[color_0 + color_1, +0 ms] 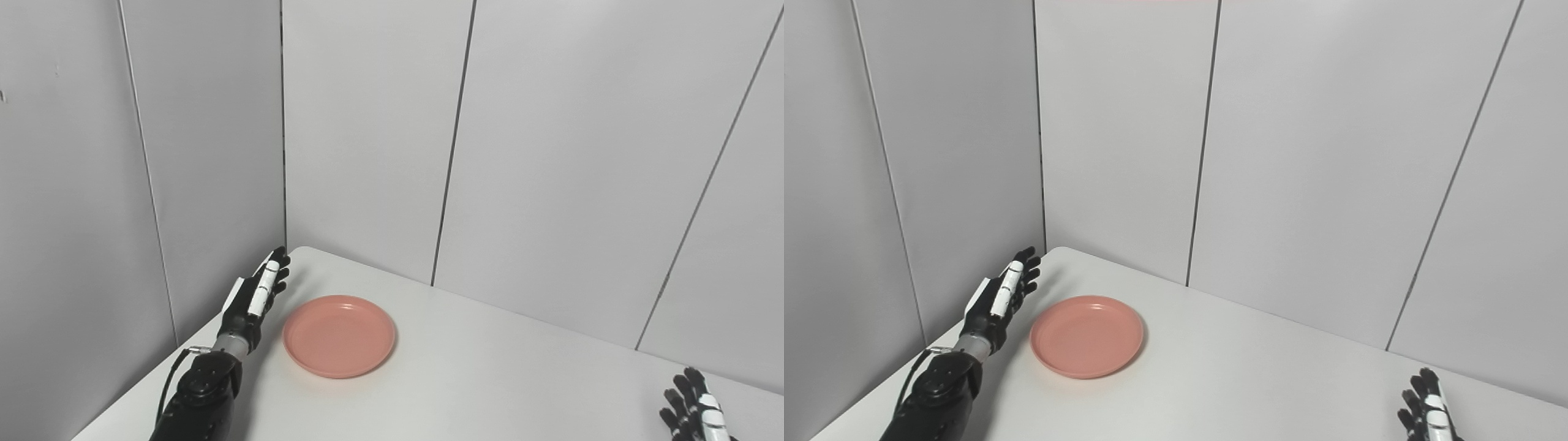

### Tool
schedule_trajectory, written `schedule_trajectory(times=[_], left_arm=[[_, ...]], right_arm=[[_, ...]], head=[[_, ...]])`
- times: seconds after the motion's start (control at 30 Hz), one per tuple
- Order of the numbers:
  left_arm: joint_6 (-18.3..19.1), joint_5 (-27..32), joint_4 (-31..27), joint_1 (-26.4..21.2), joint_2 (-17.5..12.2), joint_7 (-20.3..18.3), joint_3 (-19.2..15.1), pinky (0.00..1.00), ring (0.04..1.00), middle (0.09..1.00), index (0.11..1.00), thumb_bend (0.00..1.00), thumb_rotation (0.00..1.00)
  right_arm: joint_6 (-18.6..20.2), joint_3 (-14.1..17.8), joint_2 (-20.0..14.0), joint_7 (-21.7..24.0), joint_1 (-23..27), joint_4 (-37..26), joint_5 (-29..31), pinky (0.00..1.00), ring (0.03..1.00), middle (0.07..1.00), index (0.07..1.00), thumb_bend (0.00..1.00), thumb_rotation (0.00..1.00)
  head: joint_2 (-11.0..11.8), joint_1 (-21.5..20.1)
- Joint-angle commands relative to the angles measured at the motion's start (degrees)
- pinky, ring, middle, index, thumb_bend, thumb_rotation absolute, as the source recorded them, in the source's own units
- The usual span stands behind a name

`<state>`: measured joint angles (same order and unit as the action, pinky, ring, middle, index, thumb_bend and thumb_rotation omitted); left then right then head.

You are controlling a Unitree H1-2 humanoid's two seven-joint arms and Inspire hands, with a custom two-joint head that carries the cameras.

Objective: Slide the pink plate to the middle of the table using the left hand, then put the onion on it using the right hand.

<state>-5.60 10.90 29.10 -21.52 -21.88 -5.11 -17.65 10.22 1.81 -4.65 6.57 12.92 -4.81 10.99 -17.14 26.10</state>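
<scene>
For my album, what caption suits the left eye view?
Open left hand beside empty pink plate on white table.

Left hand (254,303): black fingers, white plates along the back, silver wrist collar, glossy black forearm shell, thin black cable looping at the wrist. Right hand (1427,411): matching black fingers with white plate, mostly cropped by the frame edge.

The left hand (257,300) reaches forward, edge-on, fingers straight and apart. The right hand (1428,409), largely cropped, seems spread open.
</scene>
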Motion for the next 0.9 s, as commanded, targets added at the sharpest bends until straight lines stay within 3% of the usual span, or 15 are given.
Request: schedule_trajectory(times=[0.0,0.43,0.87], left_arm=[[-3.2,0.5,0.5,-3.5,-2.2,-0.7,-0.1,0.97,0.965,0.959,0.952,0.61,1.0],[-5.5,0.9,4.4,-3.4,-1.2,-1.5,0.3,0.97,0.951,0.943,0.928,0.63,1.0],[-4.2,-0.4,2.2,-2.5,-0.2,-1.5,2.2,0.96,0.957,0.951,0.948,0.64,1.0]], right_arm=[[0.2,0.2,0.1,-0.1,1.8,-1.9,0.2,1.0,1.0,1.0,1.0,0.13,1.0],[1.3,0.1,0.4,-0.5,1.6,-3.2,0.1,1.0,1.0,1.0,1.0,0.11,1.0],[1.8,0.1,0.7,-1.2,1.6,-3.9,-0.1,1.0,1.0,1.0,1.0,0.09,1.0]], head=[[-0.1,-0.1],[-0.4,-0.3],[-0.7,-0.6]])
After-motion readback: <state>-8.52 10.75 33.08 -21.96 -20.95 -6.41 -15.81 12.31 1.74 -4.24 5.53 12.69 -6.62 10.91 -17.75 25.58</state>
